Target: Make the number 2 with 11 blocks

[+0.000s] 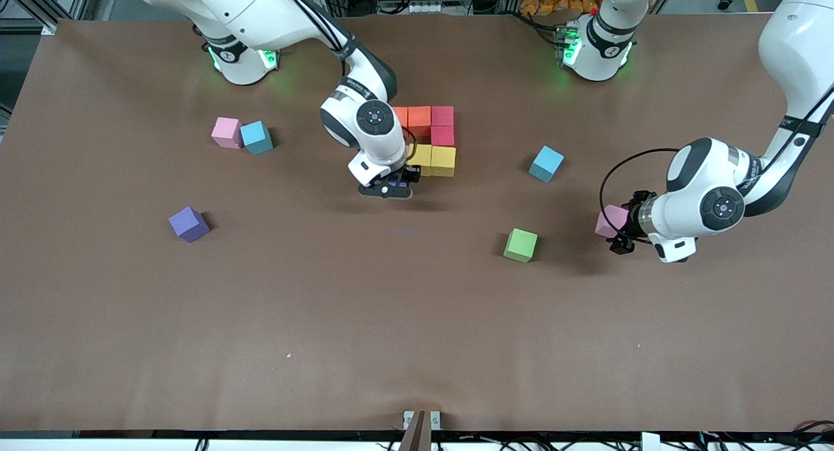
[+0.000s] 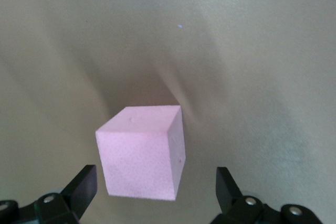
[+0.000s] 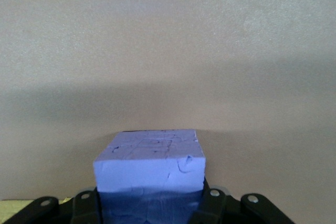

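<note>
The partly built number 2 point(image 1: 431, 138) has orange cubes point(image 1: 419, 116) on top, two red cubes point(image 1: 442, 126) down one side and two yellow cubes point(image 1: 443, 160) in a row below. My right gripper point(image 1: 389, 190) is shut on a purple block point(image 3: 149, 169), low over the table right beside the yellow row at the right arm's end. My left gripper point(image 1: 622, 224) is open above a pink cube point(image 2: 142, 153) that rests on the table, with its fingers point(image 2: 81, 187) apart from the cube's sides. A green cube point(image 1: 520, 245), a second purple cube point(image 1: 189, 223) and a second pink cube point(image 1: 226, 131) lie loose.
A light-blue cube point(image 1: 256, 137) touches the loose pink one near the right arm's base. Another light-blue cube point(image 1: 546, 163) sits between the digit and my left gripper. The brown table point(image 1: 391, 320) stretches bare toward the front camera.
</note>
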Robot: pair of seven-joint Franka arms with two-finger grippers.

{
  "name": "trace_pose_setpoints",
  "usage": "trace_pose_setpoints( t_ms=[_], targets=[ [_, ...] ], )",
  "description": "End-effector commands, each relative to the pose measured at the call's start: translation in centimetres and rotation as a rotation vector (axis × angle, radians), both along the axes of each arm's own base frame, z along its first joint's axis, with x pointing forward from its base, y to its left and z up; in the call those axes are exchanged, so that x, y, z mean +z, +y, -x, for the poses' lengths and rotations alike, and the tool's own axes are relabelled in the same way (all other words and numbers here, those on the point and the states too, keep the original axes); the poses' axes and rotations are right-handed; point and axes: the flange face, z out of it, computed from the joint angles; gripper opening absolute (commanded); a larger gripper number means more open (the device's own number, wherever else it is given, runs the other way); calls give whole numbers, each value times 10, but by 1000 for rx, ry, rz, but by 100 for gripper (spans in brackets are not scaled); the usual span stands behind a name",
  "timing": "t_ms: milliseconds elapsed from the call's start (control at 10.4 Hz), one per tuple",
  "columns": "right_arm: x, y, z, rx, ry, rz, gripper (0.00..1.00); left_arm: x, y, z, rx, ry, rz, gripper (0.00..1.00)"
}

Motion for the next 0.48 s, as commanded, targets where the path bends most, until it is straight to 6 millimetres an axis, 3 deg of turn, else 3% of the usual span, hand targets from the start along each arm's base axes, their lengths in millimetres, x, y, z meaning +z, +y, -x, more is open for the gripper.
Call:
trace_pose_setpoints(
  t_ms=[0, 385],
  targets=[
    [-2, 4, -1, -1, -17, 15, 37, -11, 2, 8, 7, 7, -9, 100],
    [-3, 1, -1, 11, -18, 27, 38, -25, 6, 18, -7, 25, -24, 100]
  ],
)
